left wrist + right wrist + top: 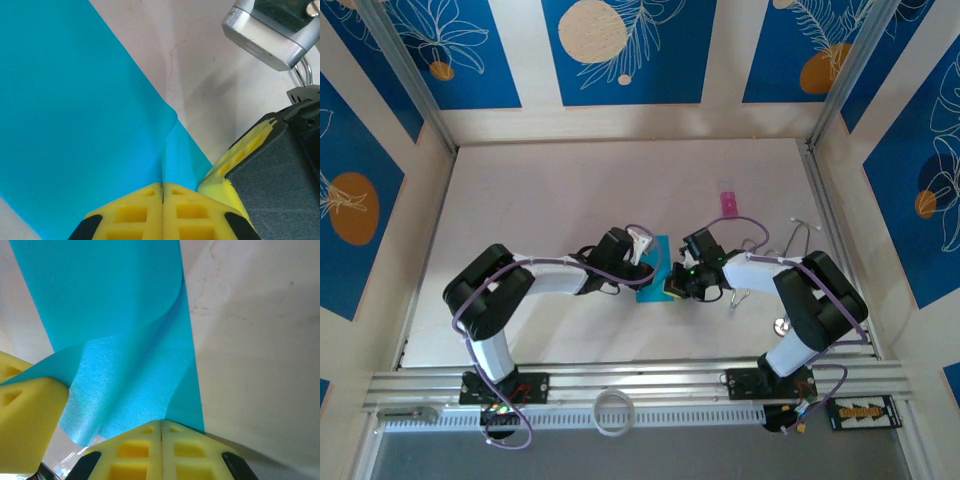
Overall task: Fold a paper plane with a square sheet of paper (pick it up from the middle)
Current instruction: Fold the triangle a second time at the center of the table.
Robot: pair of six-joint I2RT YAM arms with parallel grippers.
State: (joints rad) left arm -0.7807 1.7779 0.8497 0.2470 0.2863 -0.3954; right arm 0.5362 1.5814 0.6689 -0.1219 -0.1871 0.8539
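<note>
While the sheet is pinched, a pink object lies well apart.

Left arm and right arm bend inward to mid-frame, left fingers and right fingers pinched on the square sheet of paper.

The far half of the table is open, with room to pass from the left wall to the right. At mid-table the left hand and right hand crowd tip to tip, both pinching the square sheet of paper. A small pink object sits far right. Thin wire hooks lie beside the right arm.
</note>
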